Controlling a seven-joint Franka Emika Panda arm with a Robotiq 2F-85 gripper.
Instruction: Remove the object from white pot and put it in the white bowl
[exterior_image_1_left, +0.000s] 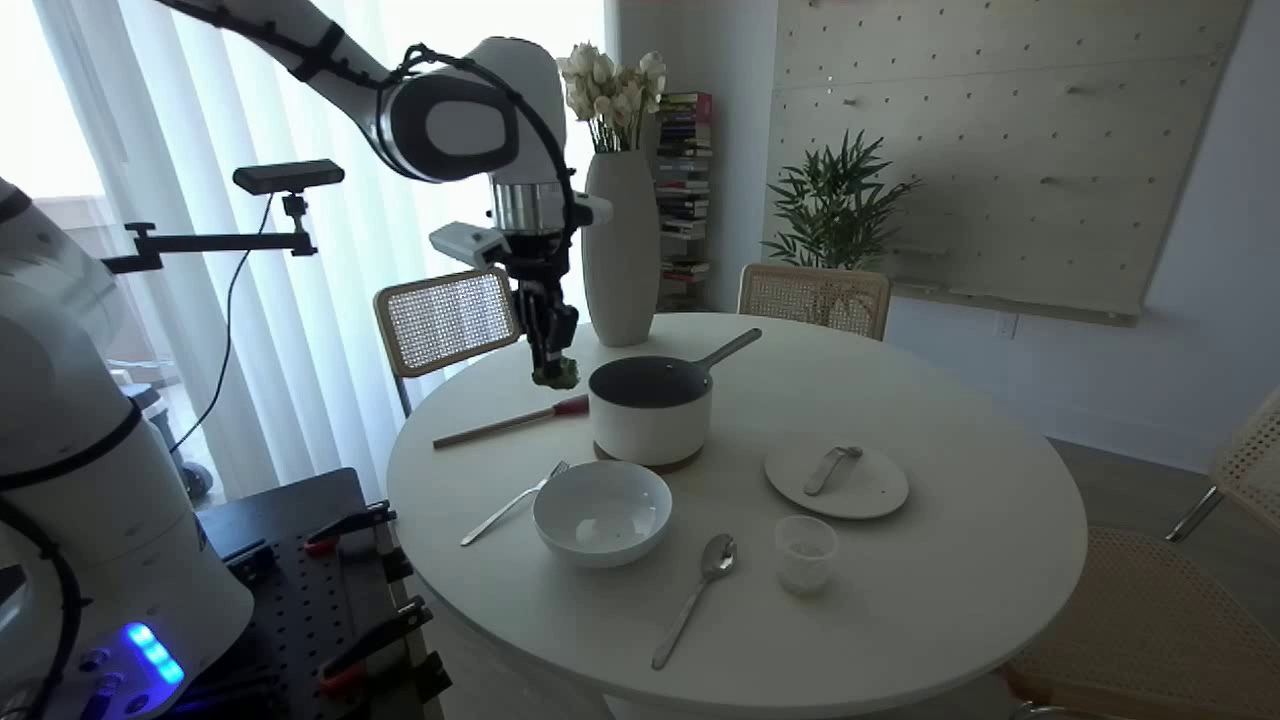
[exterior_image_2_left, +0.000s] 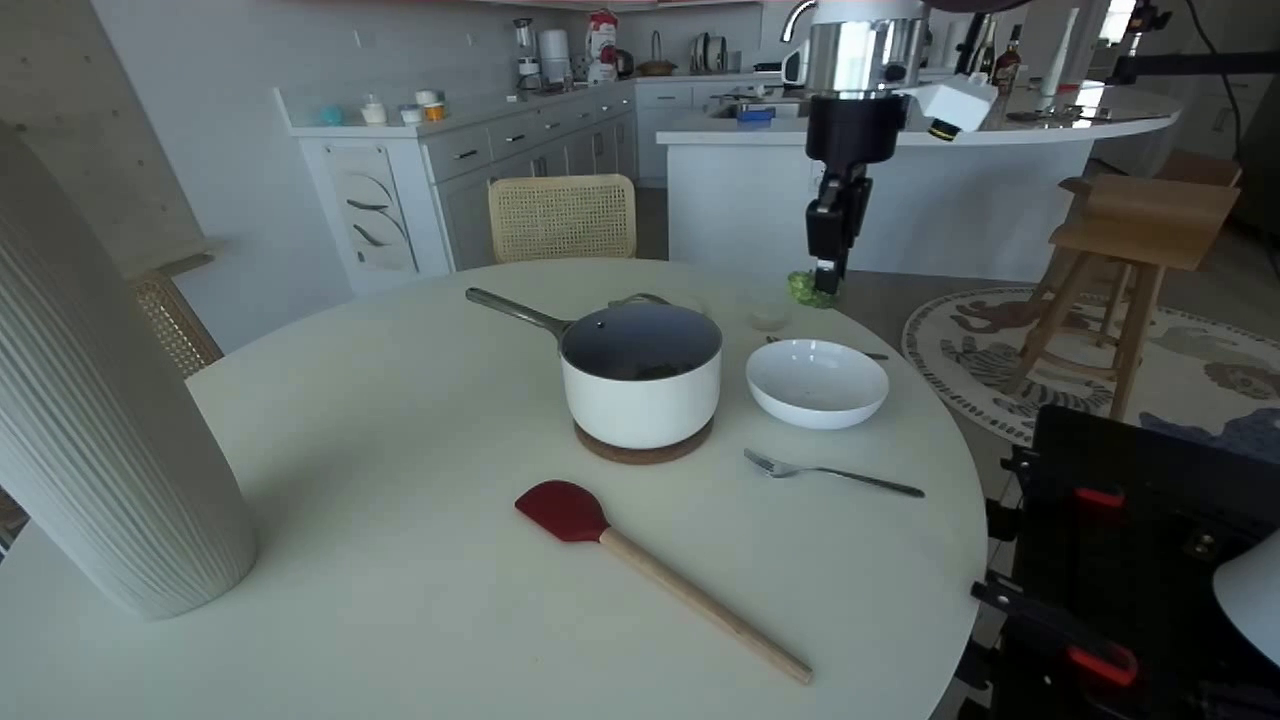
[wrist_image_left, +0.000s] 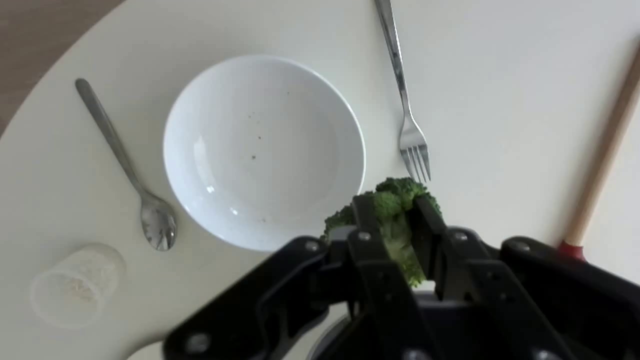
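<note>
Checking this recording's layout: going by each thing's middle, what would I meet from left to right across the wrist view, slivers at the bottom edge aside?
Cup, spoon, bowl, broccoli in the hand, spatula. The fork is left out: it shares the broccoli's stretch across the picture.

An exterior view slants down over the round white table (exterior_image_1_left: 930, 400) toward the pale perforated wall board (exterior_image_1_left: 1000, 150), the tall ribbed white vase (exterior_image_1_left: 620, 250) standing at the far edge; in an exterior view from roughly the opposite side, facing pale kitchen cabinets (exterior_image_2_left: 590, 150), I see that vase loom close at left. Those 2 share the table, the short pale-sided saucepan (exterior_image_1_left: 650, 425) and the deep round white bowl (exterior_image_1_left: 600, 510), while the wrist view hangs nearer, looking almost straight down over that bowl.
</note>
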